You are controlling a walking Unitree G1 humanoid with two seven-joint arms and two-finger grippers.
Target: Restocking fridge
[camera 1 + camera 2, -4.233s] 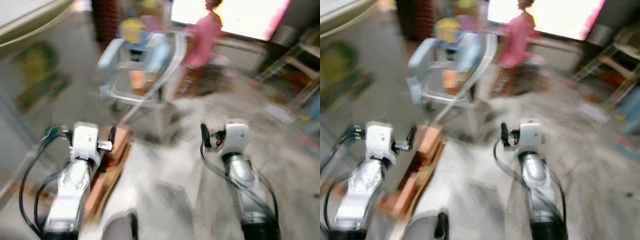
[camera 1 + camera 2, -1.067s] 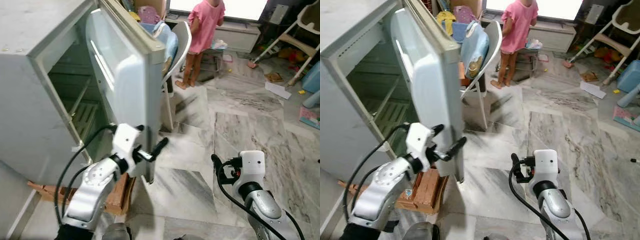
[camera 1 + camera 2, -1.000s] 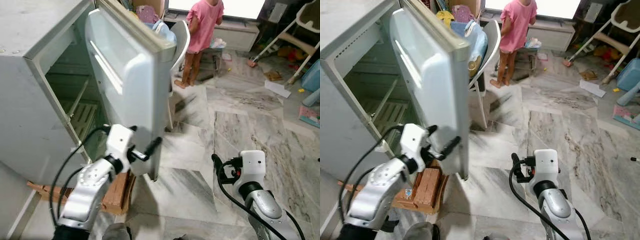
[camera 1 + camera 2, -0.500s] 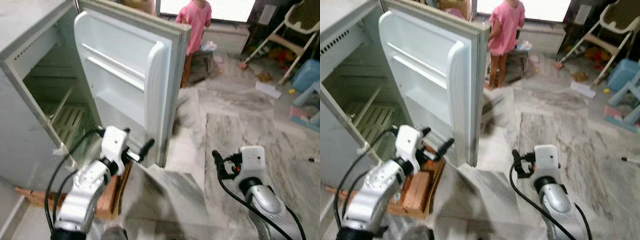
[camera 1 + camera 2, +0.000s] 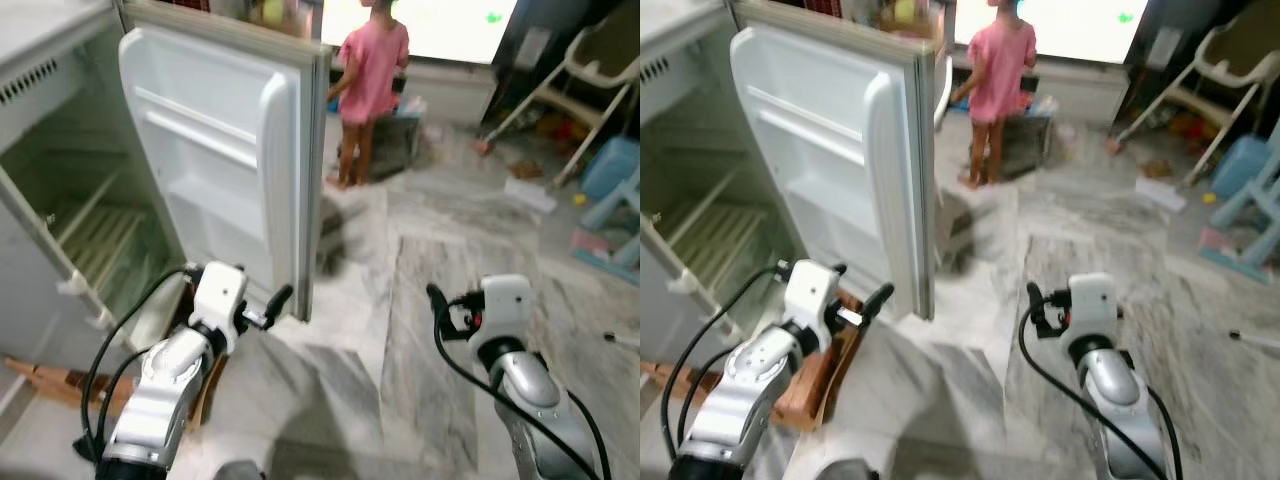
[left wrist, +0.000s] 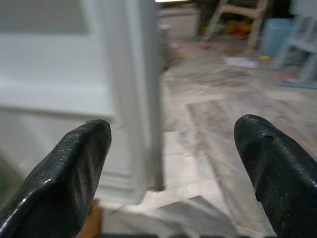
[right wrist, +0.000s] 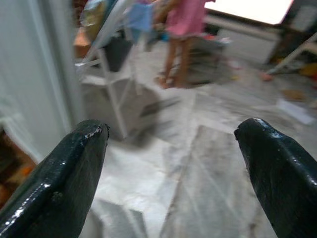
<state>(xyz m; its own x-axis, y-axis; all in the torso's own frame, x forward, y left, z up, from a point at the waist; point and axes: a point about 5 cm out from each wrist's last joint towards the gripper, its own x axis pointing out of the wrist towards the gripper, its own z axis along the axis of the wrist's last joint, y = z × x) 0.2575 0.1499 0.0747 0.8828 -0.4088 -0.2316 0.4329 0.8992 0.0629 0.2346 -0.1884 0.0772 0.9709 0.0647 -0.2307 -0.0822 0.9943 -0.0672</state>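
The fridge (image 5: 60, 200) stands to the robot's left with its door (image 5: 225, 170) swung wide, the door's upright free edge just ahead of the left gripper (image 5: 270, 305), the nearer one, both it and the right gripper (image 7: 168, 168) spread wide and empty.

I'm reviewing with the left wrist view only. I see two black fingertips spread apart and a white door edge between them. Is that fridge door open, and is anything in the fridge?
Observer: Yes, the fridge door stands wide open, its inner shelves bare, and the left gripper hangs just in front of the lower end of its free edge.
Operator: And the cabinet itself?
Observer: The fridge interior shows a slatted shelf with nothing on it that I can make out.
Operator: What is the right arm doing?
Observer: The right gripper is open with nothing between its fingers, held over the marble floor.
Operator: Anyone nearby?
Observer: A person in pink stands beyond the door.
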